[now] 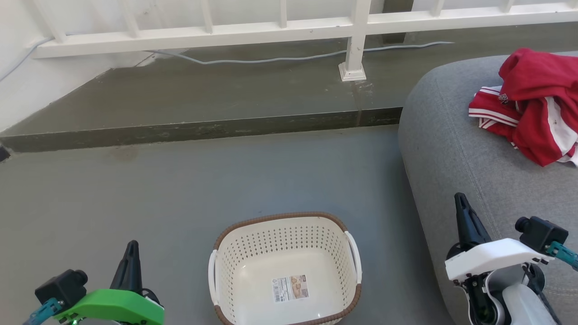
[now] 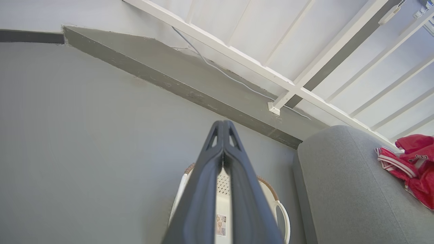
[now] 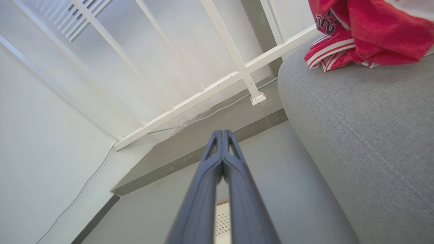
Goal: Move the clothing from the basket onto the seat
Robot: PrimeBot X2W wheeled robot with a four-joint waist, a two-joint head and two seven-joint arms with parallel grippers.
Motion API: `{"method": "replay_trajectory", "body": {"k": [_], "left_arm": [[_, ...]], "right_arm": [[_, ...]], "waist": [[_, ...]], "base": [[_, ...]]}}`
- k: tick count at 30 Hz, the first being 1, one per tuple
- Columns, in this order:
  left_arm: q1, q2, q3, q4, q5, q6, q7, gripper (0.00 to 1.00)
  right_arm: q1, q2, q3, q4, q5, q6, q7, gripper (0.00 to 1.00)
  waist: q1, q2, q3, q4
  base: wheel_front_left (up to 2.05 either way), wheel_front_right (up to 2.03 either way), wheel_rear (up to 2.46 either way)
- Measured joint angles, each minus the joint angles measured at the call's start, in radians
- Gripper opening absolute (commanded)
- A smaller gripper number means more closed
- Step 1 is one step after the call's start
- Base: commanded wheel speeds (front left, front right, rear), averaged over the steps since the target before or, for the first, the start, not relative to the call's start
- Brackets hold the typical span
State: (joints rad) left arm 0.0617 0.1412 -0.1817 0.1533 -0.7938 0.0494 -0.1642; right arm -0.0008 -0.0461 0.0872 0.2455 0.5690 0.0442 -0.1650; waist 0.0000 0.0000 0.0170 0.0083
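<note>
The red clothing with white stripe trim lies crumpled on the grey seat at the right; it also shows as the clothing and clothing in the wrist views, resting on the seat and seat. The cream basket with brown rim stands on the floor at bottom centre, holding nothing but its label sticker. My left gripper is shut, low at the basket's left, tips together. My right gripper is shut over the seat near its left edge, tips meeting.
A raised concrete step runs across behind the basket, with a white railing, a post base and a grey cable on it. Grey floor lies open to the left.
</note>
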Motion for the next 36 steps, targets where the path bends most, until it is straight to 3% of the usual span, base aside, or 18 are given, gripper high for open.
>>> {"method": "replay_trajectory", "body": {"k": [36], "left_arm": [[-0.043, -0.033, 0.109, 0.057, -0.398, -0.077, 0.121, 0.0]], "right_arm": [[-0.018, 0.001, -0.099, 0.016, 0.502, 0.035, 0.129, 0.0]], "waist": [[0.0, 0.0, -0.007, -0.004]], "base": [[0.0, 0.0, 0.0]]}}
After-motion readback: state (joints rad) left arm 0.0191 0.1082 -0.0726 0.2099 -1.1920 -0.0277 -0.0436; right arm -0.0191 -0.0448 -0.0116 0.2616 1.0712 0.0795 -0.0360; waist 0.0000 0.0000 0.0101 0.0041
